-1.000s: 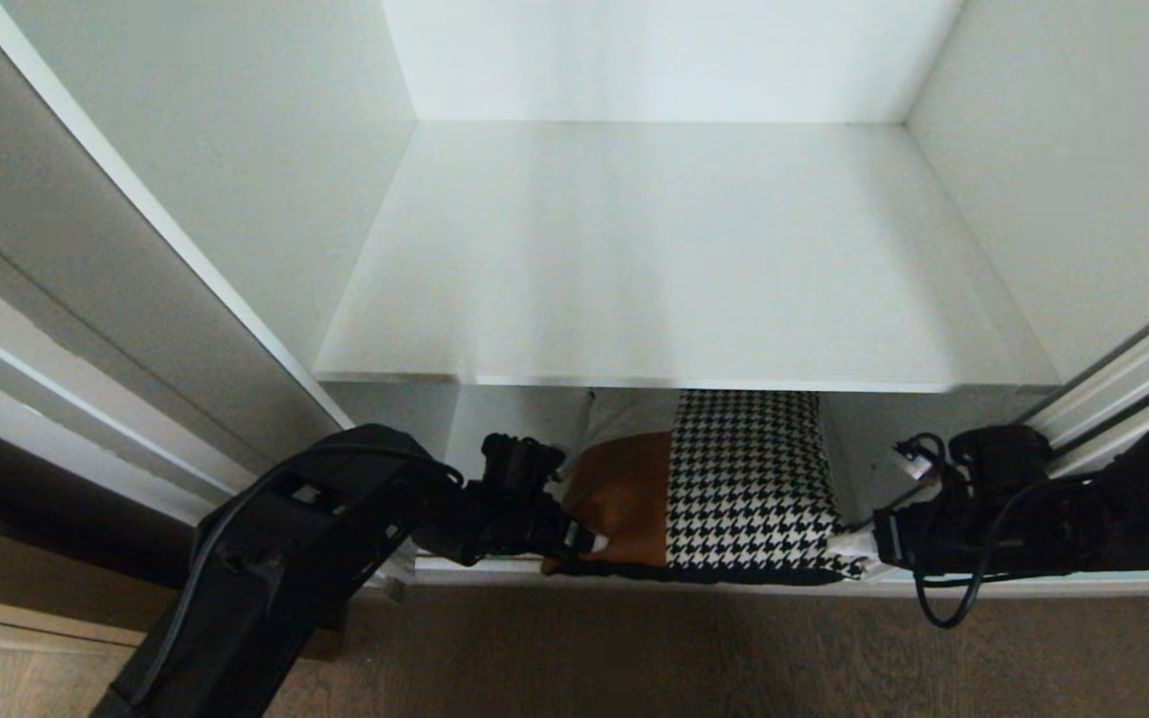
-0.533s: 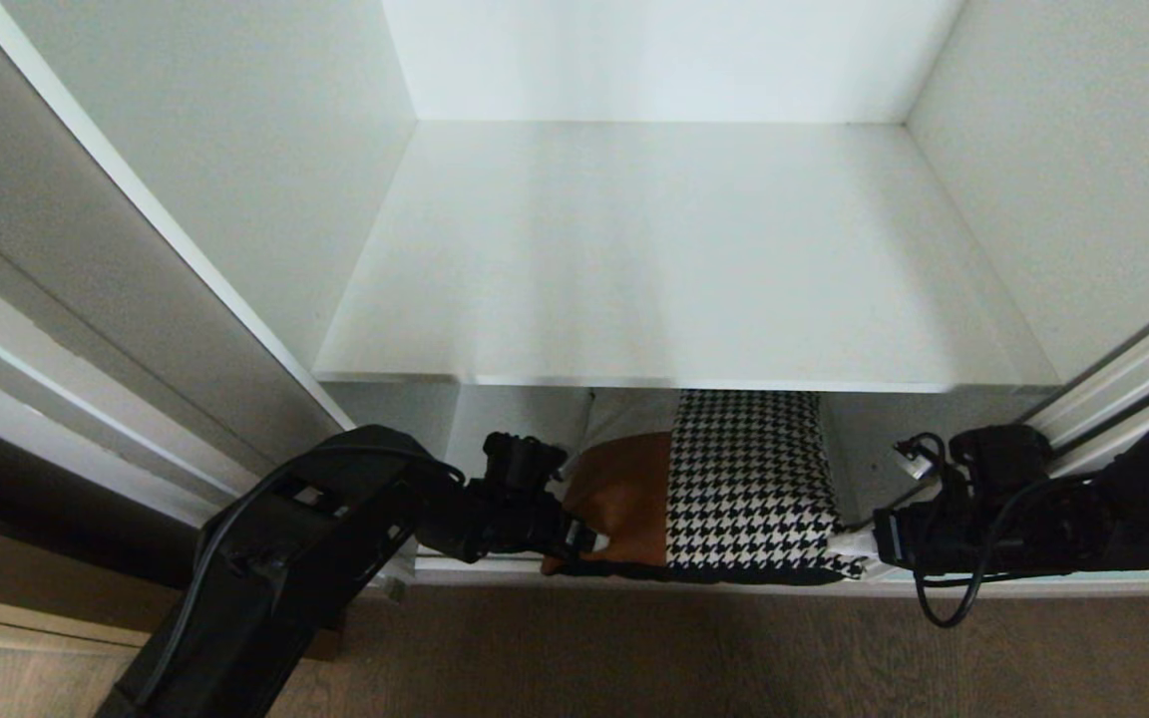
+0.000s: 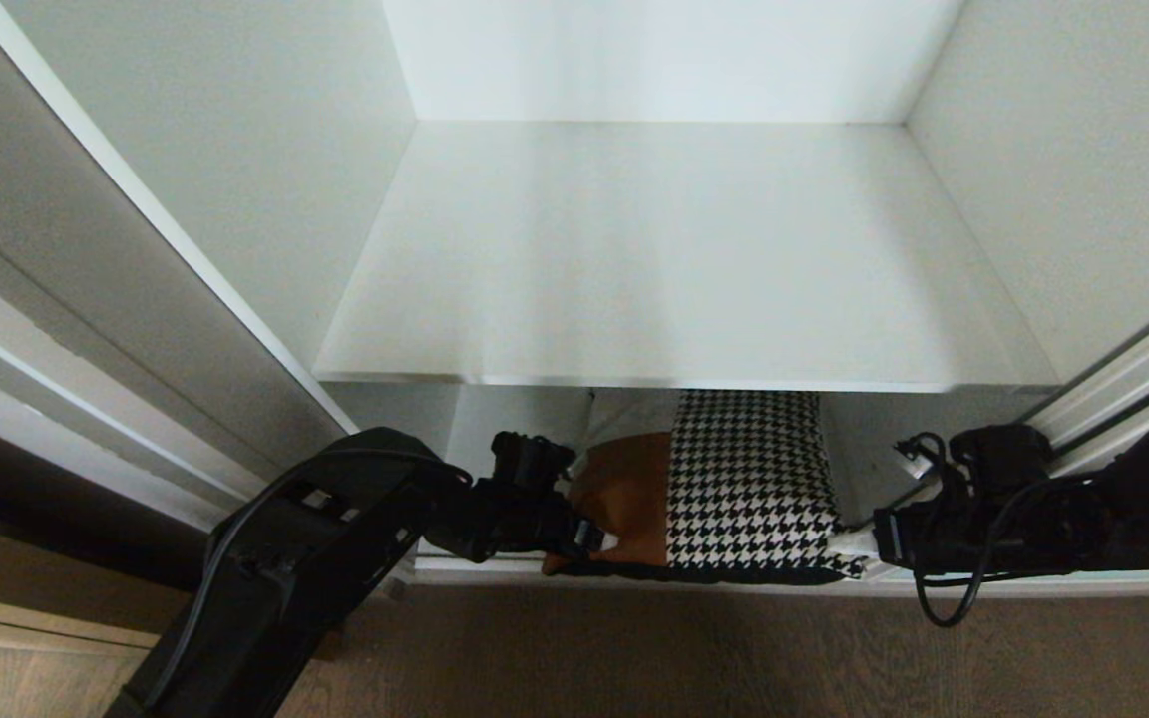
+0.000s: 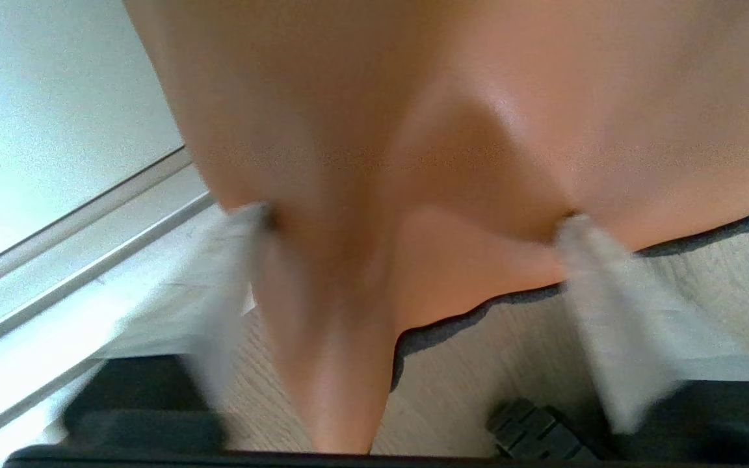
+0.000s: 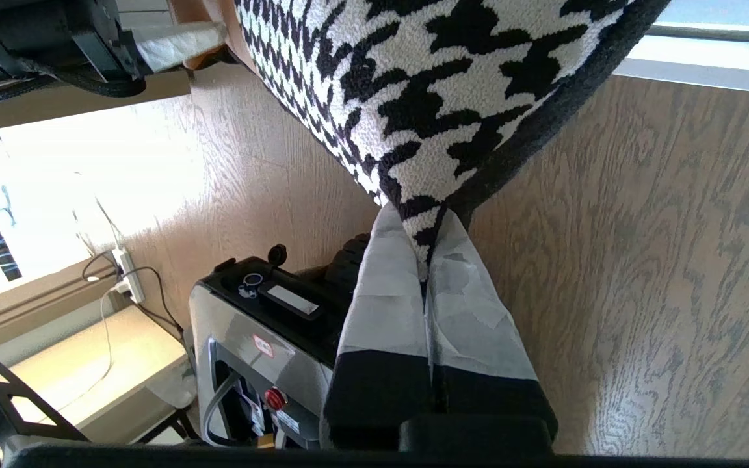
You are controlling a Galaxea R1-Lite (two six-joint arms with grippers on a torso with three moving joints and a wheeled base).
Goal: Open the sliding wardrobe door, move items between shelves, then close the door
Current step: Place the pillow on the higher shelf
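The cushion (image 3: pixel 724 489) lies on the low shelf (image 3: pixel 634 570), the right gripper (image 5: pixel 423 260) pinching its checked corner, so the wide-apart left gripper (image 4: pixel 413 227) should squeeze the brown end before both lift together.

Soft, even daylight fills the white upper shelf (image 3: pixel 674 259), brightest at its back wall, with no hard shadows. Under that board the lower shelf (image 3: pixel 634 570) lies in shade. The left wrist view is smeared by motion: the left gripper's fingers (image 4: pixel 599 325) are pale blurs against tan leather carrying a small glossy highlight. The right wrist view is sharp, though a window patch at its edge is blown out white.
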